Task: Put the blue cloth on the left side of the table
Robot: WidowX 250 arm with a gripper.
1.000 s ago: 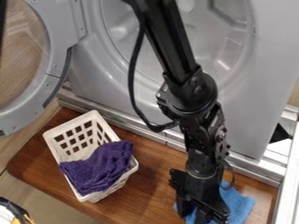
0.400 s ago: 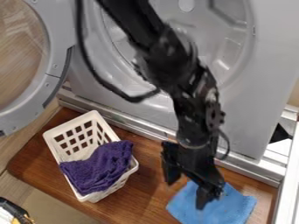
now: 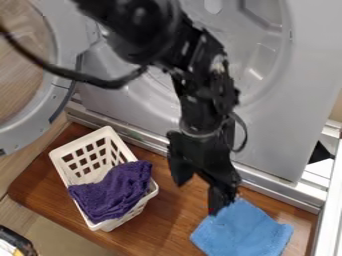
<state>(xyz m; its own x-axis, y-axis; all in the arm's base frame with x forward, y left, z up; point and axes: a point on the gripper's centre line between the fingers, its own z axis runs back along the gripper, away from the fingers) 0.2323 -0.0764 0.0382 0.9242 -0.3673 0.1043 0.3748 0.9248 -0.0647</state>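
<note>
Blue cloth (image 3: 242,231) right of white basket (image 3: 80,141); hand (image 3: 196,194) near cloth, jaws apart.

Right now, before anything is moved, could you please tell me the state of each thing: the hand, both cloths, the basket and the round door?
Hand: open, fingers apart, at the edge of the blue cloth.
Blue cloth: spread out, mostly flat.
Purple cloth: bunched up in the basket.
Basket: upright, partly filled.
Round door: swung open.
</note>
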